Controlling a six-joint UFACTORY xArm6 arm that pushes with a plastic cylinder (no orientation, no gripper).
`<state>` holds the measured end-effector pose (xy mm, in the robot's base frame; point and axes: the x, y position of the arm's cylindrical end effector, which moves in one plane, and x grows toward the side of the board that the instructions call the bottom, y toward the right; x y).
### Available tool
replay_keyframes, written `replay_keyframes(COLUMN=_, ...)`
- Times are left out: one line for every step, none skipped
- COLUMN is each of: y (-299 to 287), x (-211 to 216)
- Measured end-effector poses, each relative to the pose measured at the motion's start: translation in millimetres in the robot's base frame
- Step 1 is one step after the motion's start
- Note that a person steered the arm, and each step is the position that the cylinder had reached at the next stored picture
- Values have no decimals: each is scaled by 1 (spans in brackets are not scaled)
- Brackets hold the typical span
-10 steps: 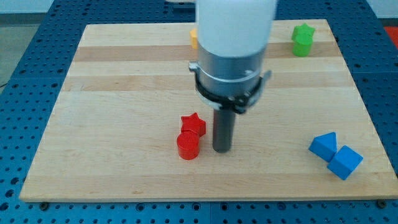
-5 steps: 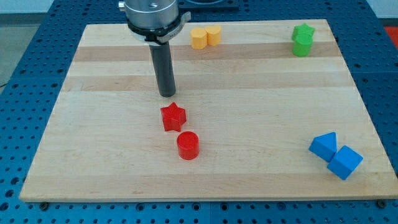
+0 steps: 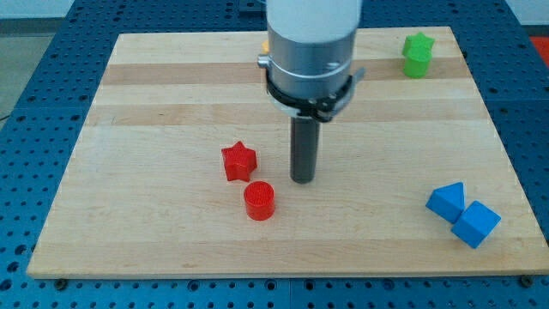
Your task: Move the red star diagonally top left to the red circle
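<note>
The red star lies on the wooden board, up and to the left of the red circle, with a small gap between them. My tip stands on the board to the right of the star and up and to the right of the circle, touching neither.
Two green blocks sit together at the view's top right. Two blue blocks, a triangle and a cube, sit at the bottom right. The arm's body hides the board's top middle.
The star has moved up and left, off the circle. My tip went from the right of the pair to above the star, then back to the star's right.
</note>
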<state>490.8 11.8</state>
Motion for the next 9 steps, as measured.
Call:
replay_keyframes(y=-18, x=-26)
replay_keyframes(y=-30, x=-26)
replay_keyframes(y=-56, x=-26)
replay_keyframes(y=-90, x=-26)
replay_keyframes(y=-124, x=-26)
replay_keyframes(y=-153, x=-26)
replay_keyframes(y=-181, x=-26)
replay_keyframes(y=-209, x=-13)
replay_keyframes(y=-216, x=48)
